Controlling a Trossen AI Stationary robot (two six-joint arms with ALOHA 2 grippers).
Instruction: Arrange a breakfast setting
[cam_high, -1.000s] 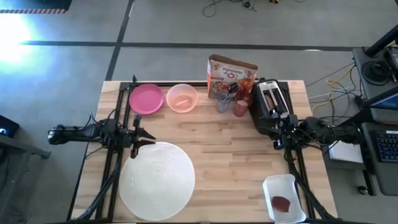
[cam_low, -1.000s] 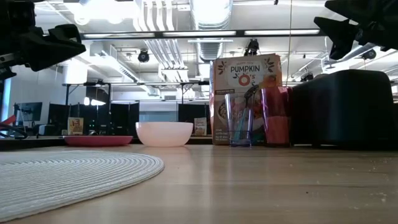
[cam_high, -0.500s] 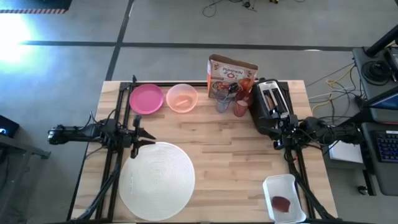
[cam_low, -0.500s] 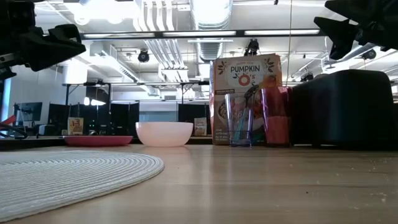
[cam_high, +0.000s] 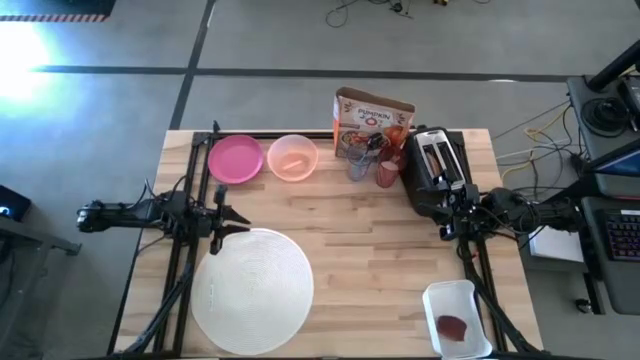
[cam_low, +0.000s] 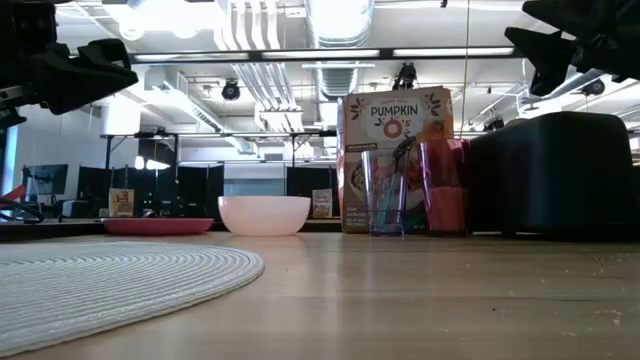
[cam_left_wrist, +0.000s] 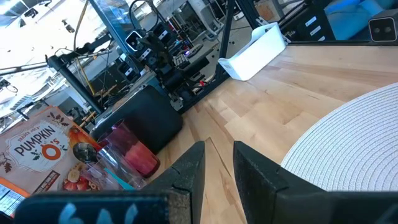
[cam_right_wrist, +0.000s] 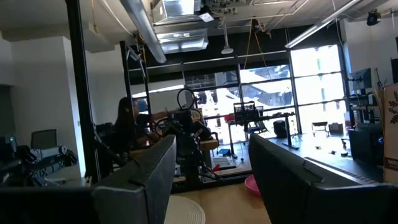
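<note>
Across the wooden plank worktop (cam_high: 380, 250) nothing has shifted since the earlier frames. Left tool (cam_high: 228, 216) hangs at the woven round white mat's (cam_high: 252, 290) edge, fingers narrowly parted, empty. Right tool (cam_high: 447, 222) waits beside the black toaster (cam_high: 436, 166), fingers about half open, empty. Along the far edge: flat magenta plate (cam_high: 236, 159), smooth peach bowl (cam_high: 293, 157), cardboard cereal box (cam_high: 372, 119), clear glass (cam_low: 383, 192) holding a spoon (cam_left_wrist: 84, 152), translucent pink cup (cam_low: 443, 187).
</note>
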